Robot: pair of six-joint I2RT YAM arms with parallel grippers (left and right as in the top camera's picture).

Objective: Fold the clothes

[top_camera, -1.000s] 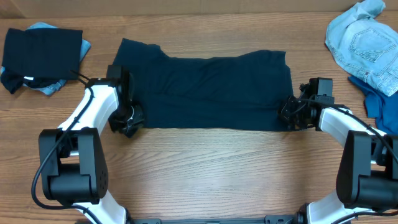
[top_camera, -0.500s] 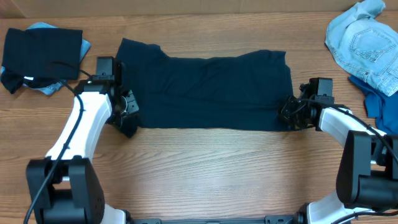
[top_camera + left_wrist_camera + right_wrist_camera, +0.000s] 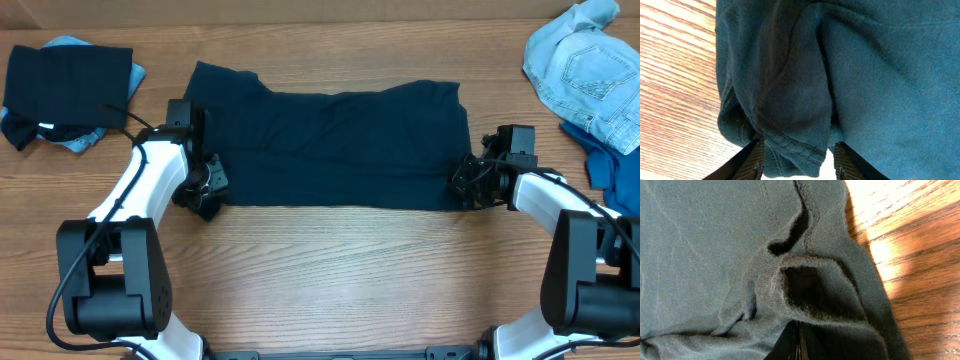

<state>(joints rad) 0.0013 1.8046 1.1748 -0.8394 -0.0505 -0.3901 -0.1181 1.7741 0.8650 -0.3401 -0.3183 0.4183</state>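
Note:
The large dark navy shirt point(image 3: 340, 145) lies spread flat across the middle of the wooden table point(image 3: 350, 280). My left gripper point(image 3: 208, 195) is at its lower left corner. In the left wrist view its jaws point(image 3: 797, 162) stand apart, with the bunched hem of the shirt point(image 3: 790, 100) between them and a gap beside the right finger. My right gripper point(image 3: 468, 185) is at the shirt's lower right corner. In the right wrist view its fingers point(image 3: 799, 337) are pressed together on a raised fold of the shirt point(image 3: 715, 240).
A folded black garment point(image 3: 68, 80) lies on a pale blue piece point(image 3: 75, 143) at the far left. A pale denim piece point(image 3: 585, 65) and a mid-blue piece point(image 3: 610, 165) lie at the far right. Bare wood runs along the front.
My left arm swung out to the left and came back, and its gripper stayed at the shirt's lower left corner. The right arm and the shirt have not moved.

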